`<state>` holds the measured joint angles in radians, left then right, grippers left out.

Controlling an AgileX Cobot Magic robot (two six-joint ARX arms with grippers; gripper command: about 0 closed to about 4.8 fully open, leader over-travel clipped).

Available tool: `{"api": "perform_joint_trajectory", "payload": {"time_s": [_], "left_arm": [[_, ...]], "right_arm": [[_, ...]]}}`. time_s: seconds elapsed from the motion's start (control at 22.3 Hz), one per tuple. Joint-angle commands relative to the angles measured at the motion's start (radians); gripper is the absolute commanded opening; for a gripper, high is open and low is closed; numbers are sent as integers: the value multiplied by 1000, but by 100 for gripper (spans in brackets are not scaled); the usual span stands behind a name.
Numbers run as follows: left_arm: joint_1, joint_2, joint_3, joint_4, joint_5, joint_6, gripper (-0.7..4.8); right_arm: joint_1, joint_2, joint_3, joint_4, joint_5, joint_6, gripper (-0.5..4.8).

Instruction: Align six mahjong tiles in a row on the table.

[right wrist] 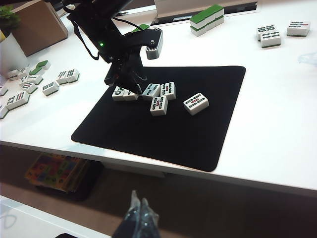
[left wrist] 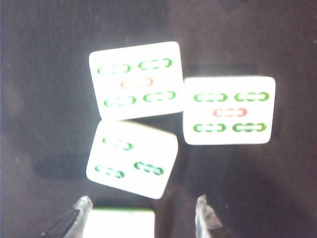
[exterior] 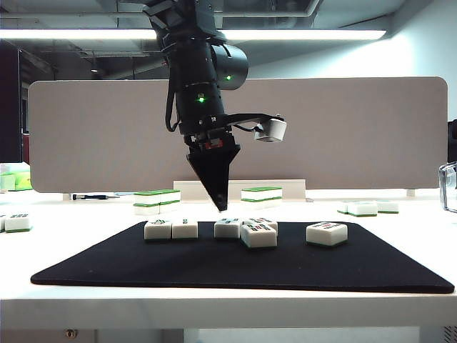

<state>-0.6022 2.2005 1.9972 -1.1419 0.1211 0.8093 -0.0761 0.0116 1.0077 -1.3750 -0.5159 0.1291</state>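
Six mahjong tiles lie face up on a black mat [exterior: 235,268] on the white table [exterior: 214,304]. Two of them [exterior: 158,229] [exterior: 185,228] sit side by side at the left. Three are bunched in the middle [exterior: 228,227] [exterior: 259,235] [left wrist: 136,82], and one stands apart at the right [exterior: 327,233]. My left gripper [exterior: 218,204] points straight down just above the middle bunch, clear of the tiles. In the left wrist view it [left wrist: 142,204] is open, with a tile [left wrist: 121,224] lying below between the fingers. My right gripper [right wrist: 138,208] is shut and empty, off the table's front edge.
Stacks of green-topped tiles [exterior: 157,200] [exterior: 261,194] stand behind the mat. Loose tiles lie on the table at the left [right wrist: 29,89] and back right [exterior: 368,208]. A grey divider panel [exterior: 357,136] closes the back. A cardboard box [right wrist: 37,25] stands at the far left.
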Motion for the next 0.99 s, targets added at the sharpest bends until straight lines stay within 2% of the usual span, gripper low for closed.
{"api": "perform_joint_trajectory", "payload": {"time_s": [0.04,0.4,0.45,0.54,0.99], "left_arm": [[-1,7,3,14,51,27,277],[-1,57,3,33,59,29,268],[-1,57,3,37,59,29,257],[-1,56,3,42,59,29,175],[-2,35,5,32,30,21,186]], "right_arm": [[0,-12,4,11,1,-3,-1],[0,-12,4,11,2,-3,-1],[0,-12,4,11,2,-3,-1],[0,-12,4,11,2,-3,-1],[0,-12,4,11,2,-3,-1]]}}
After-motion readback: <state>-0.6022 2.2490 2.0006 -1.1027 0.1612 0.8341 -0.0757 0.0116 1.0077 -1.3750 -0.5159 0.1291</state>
